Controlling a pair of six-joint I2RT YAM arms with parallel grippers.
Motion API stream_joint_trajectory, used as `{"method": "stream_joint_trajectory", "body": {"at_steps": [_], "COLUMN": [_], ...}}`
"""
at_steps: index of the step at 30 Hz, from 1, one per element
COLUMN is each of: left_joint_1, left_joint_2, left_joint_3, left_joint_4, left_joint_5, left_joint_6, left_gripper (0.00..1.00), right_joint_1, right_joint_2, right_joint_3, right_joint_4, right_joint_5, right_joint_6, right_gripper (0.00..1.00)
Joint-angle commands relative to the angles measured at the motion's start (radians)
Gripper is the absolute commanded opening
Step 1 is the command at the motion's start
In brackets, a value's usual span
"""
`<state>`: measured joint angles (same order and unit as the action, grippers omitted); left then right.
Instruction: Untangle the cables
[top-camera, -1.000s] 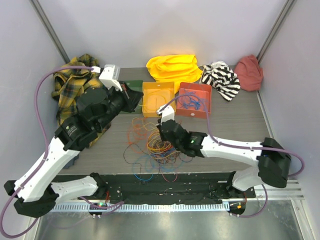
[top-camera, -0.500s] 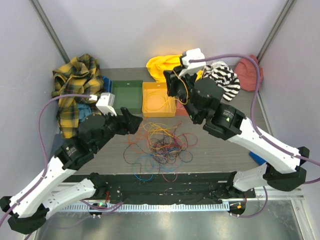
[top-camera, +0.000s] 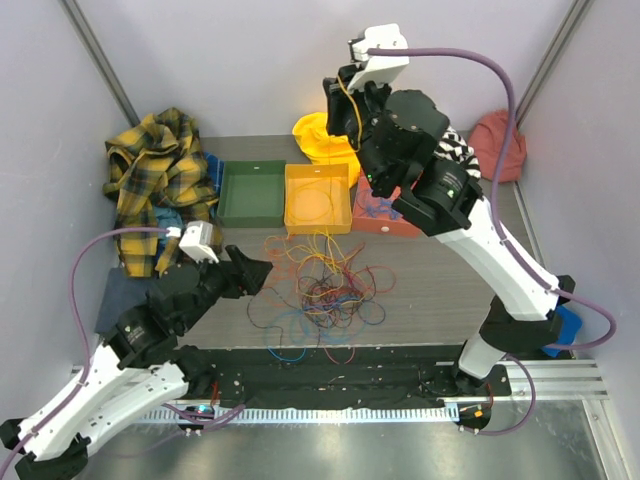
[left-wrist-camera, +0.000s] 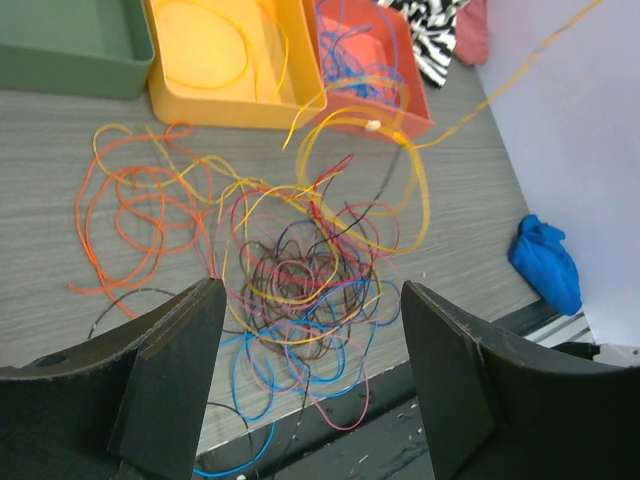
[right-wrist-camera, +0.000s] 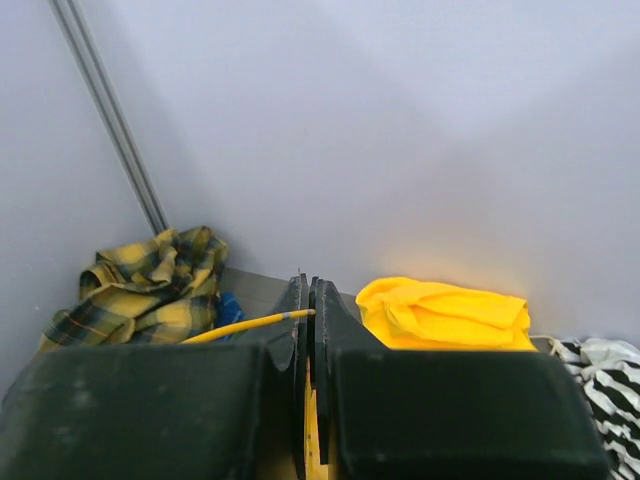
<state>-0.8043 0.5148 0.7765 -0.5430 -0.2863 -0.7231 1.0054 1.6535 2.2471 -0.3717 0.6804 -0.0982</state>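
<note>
High over the table (top-camera: 450, 270), right gripper (right-wrist-camera: 306, 285) pinching yellow cable (right-wrist-camera: 245, 326), left gripper (left-wrist-camera: 312, 295) low, spread.

The table (left-wrist-camera: 40, 150) carries a matt grey wood-grain surface, and the cables (left-wrist-camera: 300, 270) on it have smooth, slightly glossy plastic sheathing. The green tray (top-camera: 250, 195), yellow tray (top-camera: 318, 222) and red tray (top-camera: 385, 228) are smooth matt plastic; the plaid cloth (top-camera: 155, 170), yellow cloth (right-wrist-camera: 440, 315), striped cloth (left-wrist-camera: 425, 40) and blue cloth (left-wrist-camera: 545, 265) are soft, matt, creased fabric. The rail (top-camera: 330, 412) along the table's near edge is bright bare metal, and the left arm (top-camera: 120, 390) has a glossy white plastic shell.
</note>
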Motion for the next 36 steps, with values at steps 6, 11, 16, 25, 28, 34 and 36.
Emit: {"method": "stream_joint_trajectory", "body": {"at_steps": [6,11,16,25,28,34,36], "left_joint_1": [-0.004,-0.015,-0.055,-0.084,-0.091,-0.092,-0.092], "left_joint_2": [0.069,0.116,0.249,0.504,0.603,0.732,0.74], "left_joint_3": [-0.189,-0.433,-0.474,-0.375,-0.359,-0.324,-0.315], "left_joint_4": [0.307,0.784,1.066,1.206,1.255,1.338,1.312], "left_joint_5": [0.125,0.177,0.159,0.183,0.197,0.202,0.206], "left_joint_6": [-0.07,-0.134,-0.093,-0.05,-0.055,-0.056,-0.053], "left_gripper": [0.84,0.99,1.0,1.0,1.0,0.89,0.79], "right_joint_1": [0.004,0.004,0.002,0.002,0.002,0.004,0.002], "right_joint_2": [-0.081,-0.101,-0.141,-0.208,-0.224,-0.23,-0.235], "right_joint_3": [0.034,0.066,0.075,-0.01,-0.027,-0.029,-0.03], "right_joint_4": [-0.024,-0.036,-0.042,-0.047,-0.05,-0.07,-0.076], "right_joint_5": [-0.106,-0.177,-0.275,-0.321,-0.329,-0.344,-0.332], "right_joint_6": [0.072,0.15,0.225,0.296,0.305,0.321,0.313], "right_gripper": [0.01,0.01,0.01,0.01,0.01,0.01,0.01]}}
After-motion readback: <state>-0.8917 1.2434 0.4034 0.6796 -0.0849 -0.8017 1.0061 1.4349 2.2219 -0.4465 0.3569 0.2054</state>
